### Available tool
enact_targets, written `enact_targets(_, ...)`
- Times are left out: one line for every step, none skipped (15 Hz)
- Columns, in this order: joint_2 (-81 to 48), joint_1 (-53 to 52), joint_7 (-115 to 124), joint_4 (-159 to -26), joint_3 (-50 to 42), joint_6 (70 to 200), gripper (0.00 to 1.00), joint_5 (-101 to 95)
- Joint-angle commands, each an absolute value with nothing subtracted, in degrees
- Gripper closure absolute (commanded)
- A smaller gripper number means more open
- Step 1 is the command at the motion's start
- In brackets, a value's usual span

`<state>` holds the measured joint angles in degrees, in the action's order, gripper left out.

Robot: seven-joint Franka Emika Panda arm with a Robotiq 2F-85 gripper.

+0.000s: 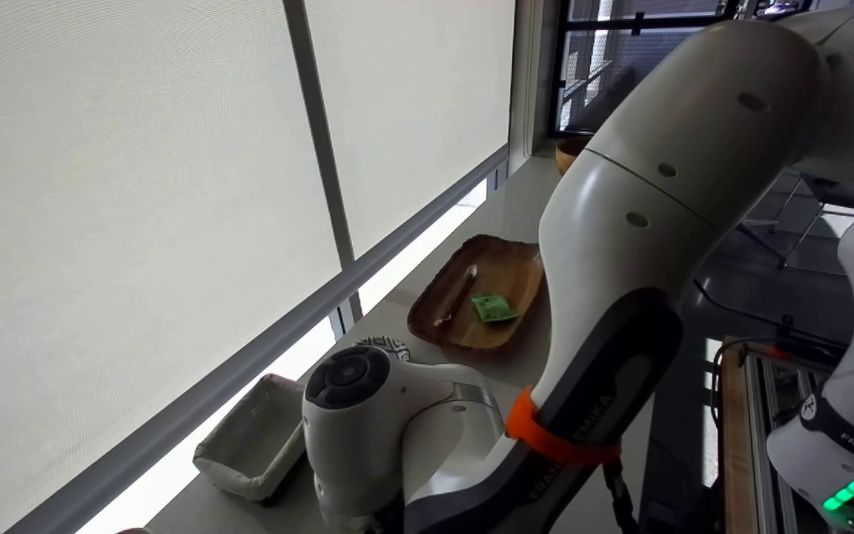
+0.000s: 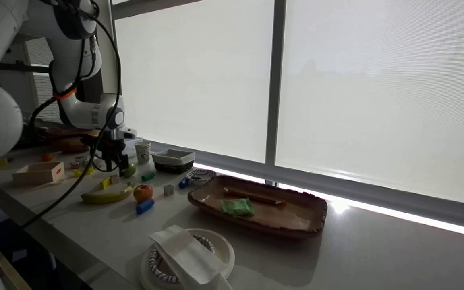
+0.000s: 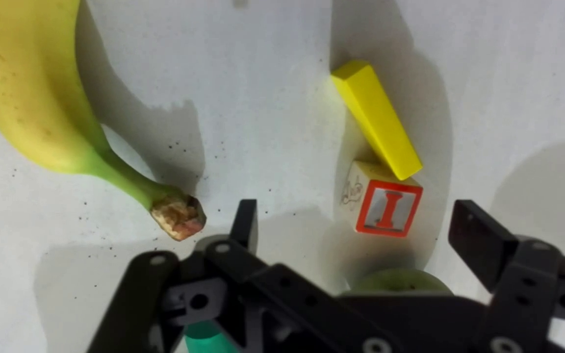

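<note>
My gripper (image 3: 355,215) is open and empty in the wrist view, over the white tabletop. A green round fruit (image 3: 400,282) lies between the fingers, partly hidden by the gripper body; it also shows beside the gripper (image 2: 116,163) in an exterior view (image 2: 129,170). A wooden letter block (image 3: 388,208) with a red I lies just ahead of the fruit. A yellow block (image 3: 378,120) rests against or touches it. A banana (image 3: 42,98) lies to the left, its stem near the left finger. A green cylinder (image 3: 210,339) is partly hidden under the left finger.
An exterior view shows a red apple (image 2: 142,193), blue cylinder (image 2: 145,206), wooden box (image 2: 38,173), paper cup (image 2: 143,152) and napkin-topped plate (image 2: 228,257). A lined basket (image 1: 253,437) and a wooden tray (image 1: 520,271), holding a green packet (image 1: 494,308), stand along the window.
</note>
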<state>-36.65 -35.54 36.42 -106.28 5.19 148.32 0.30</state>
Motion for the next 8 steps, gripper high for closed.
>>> enact_targets(-37.84,-36.49,39.04,-104.36,4.90,146.27,0.00,0.36)
enact_targets(-38.07,-36.53,39.26,-103.92,4.94,145.91,0.00,0.35)
enact_targets(-38.29,-36.70,39.60,-103.52,4.87,145.69,0.01,0.25)
enact_targets(-38.59,-36.74,39.82,-103.01,4.90,145.42,0.02,0.26)
enact_targets(-38.92,-36.80,39.93,-102.49,4.89,145.31,0.03,0.18)
enact_targets(-39.28,-36.68,39.79,-101.76,4.98,144.77,0.05,0.23)
enact_targets(-39.67,-36.57,39.72,-101.11,5.13,144.22,0.06,0.37)
enact_targets(-40.02,-36.56,39.92,-100.56,5.16,143.78,0.07,0.43)
